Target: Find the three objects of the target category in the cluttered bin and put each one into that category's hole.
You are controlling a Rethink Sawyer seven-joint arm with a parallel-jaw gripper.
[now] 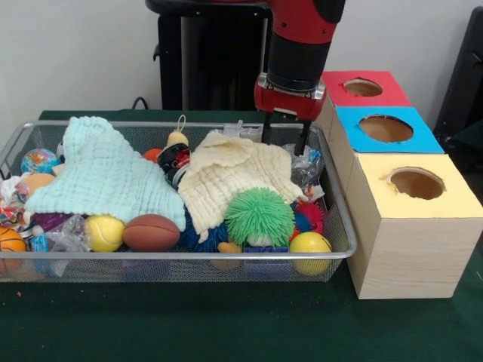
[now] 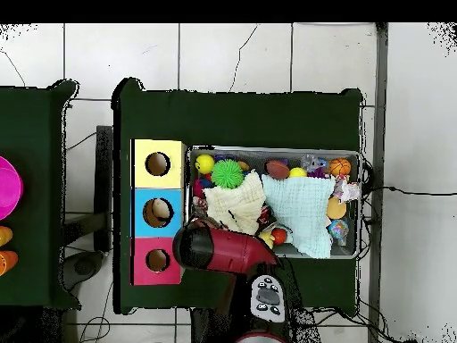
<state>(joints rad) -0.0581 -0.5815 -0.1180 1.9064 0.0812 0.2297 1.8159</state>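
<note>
The wire-mesh bin is full of toys and cloths: a mint cloth, a cream cloth, a green spiky ball, two yellow balls and a brown football. My gripper hangs over the bin's far right corner, next to the red box. Its fingers are apart with nothing between them. In the overhead view the arm's head hides the gripper, over the bin corner nearest the boxes.
Three boxes with round holes stand in a row beside the bin: red, blue, yellow. They also show in the overhead view. Something pale shows in the blue hole. A second table holds a pink bowl.
</note>
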